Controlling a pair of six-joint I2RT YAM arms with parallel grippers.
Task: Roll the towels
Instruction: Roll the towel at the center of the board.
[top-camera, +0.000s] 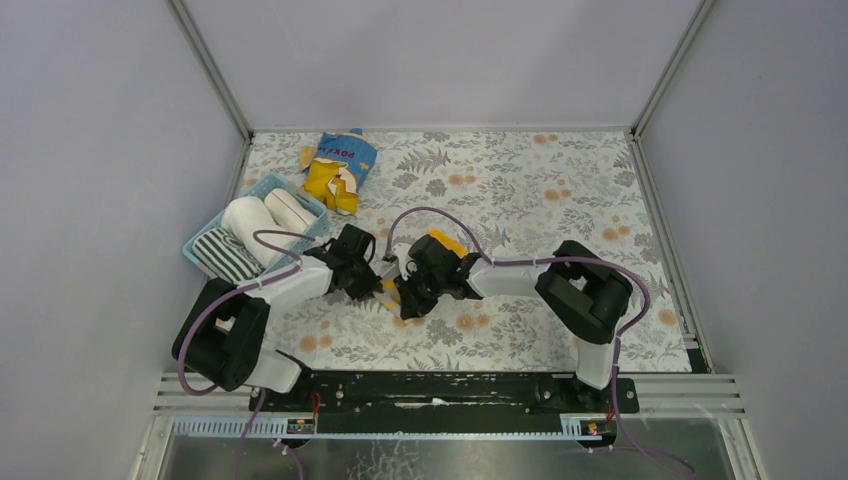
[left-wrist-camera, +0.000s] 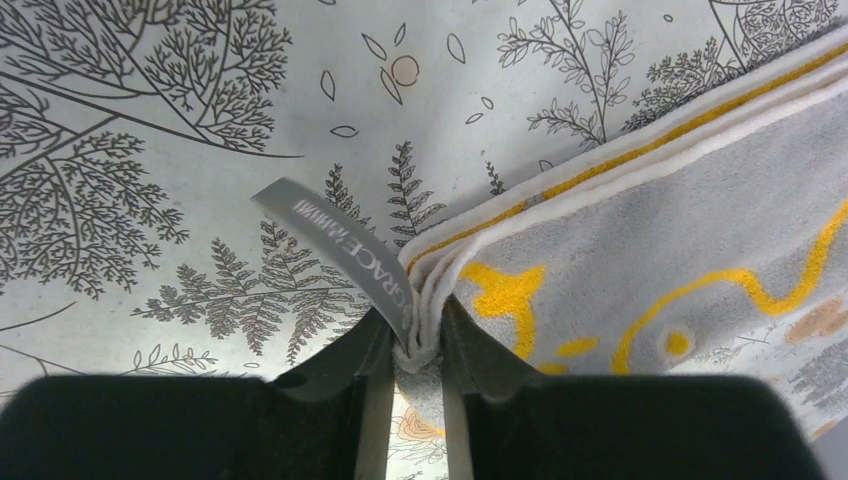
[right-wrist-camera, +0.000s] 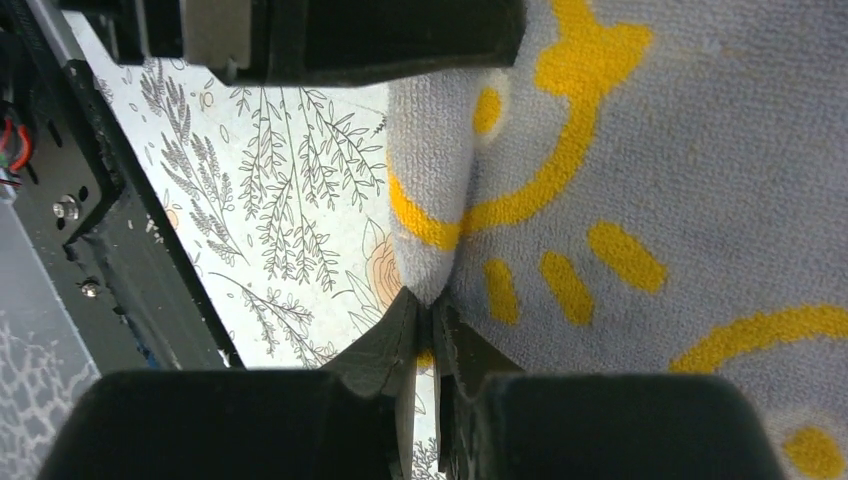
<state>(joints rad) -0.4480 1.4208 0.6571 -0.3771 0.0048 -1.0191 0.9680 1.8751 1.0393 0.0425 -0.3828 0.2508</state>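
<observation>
Black-and-white arms (top-camera: 290, 286), purple cables (top-camera: 432, 209), black jaws

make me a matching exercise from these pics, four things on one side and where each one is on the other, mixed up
Things
1. striped towel
2. snack bag
3. yellow-marked towel
4. grey label

Places
A. pinched between the left gripper and the right gripper
B. inside the blue basket
C. lying loose just beyond the basket, at the far side
D. sticking out from a towel corner, right where the left gripper pinches it

Pairs: 1-B, 2-C, 3-A, 4-D
</observation>
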